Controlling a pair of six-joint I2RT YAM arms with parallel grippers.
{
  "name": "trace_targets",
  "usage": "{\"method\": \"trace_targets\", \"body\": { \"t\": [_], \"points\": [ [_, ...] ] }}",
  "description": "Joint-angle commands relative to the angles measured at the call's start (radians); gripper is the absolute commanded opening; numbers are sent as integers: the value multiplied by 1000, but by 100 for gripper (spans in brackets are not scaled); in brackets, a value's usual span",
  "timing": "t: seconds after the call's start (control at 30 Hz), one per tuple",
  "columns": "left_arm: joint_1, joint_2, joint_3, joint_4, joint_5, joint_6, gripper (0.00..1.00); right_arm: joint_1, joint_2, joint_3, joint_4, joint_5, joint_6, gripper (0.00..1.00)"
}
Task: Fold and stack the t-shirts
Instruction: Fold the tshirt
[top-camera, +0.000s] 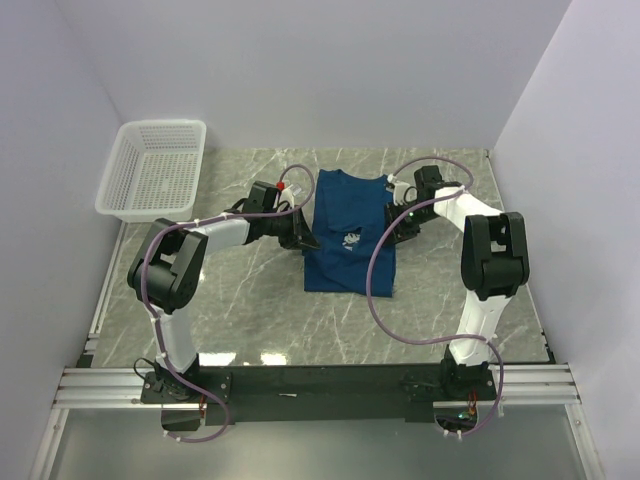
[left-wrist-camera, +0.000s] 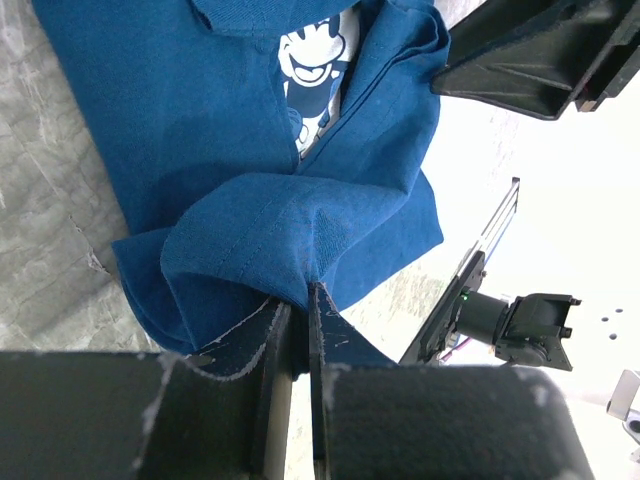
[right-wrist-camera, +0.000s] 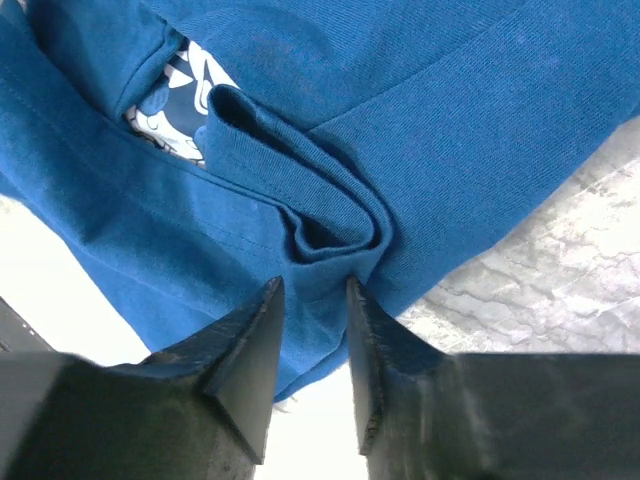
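At the left edge of the t-shirt (top-camera: 345, 240), the left claw (left-wrist-camera: 300, 296), nearly pressed together, pinches a cloth fold; the right claw (right-wrist-camera: 310, 292) stands half spread against a rolled fold.

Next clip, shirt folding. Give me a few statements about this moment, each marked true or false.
1. The t-shirt lies on the table. True.
2. The basket stands at the far right corner. False: it stands at the far left corner.
3. The left gripper pinches a fold of the t-shirt. True.
4. The right gripper is clamped fully shut. False: its jaws stand apart, with a fold of cloth at their tips.
5. The print is hidden underneath. False: it shows face up.
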Motion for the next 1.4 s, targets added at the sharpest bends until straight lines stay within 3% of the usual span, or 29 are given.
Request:
{"method": "trace_targets", "body": {
  "t": [0.0,0.3,0.53,0.8,1.2,1.37],
  "points": [
    [-6,-26,15,45,33,9,14,12,7,36,-5,23,-11,32],
    [-6,-25,16,43,35,10,14,13,-83,-3,22,79,-30,0],
    [-6,-46,5,46,35,21,14,7,-169,-40,29,-45,-37,0],
    [-6,-123,-56,90,61,64,14,-10,-292,-114,-33,-239,-160,0],
    [-7,-170,-157,112,89,72,14,-40,-344,-194,-82,-228,-201,0],
    [-26,-229,-226,135,95,72,13,-40,-419,-235,-172,-286,-331,0]
  ]
}}
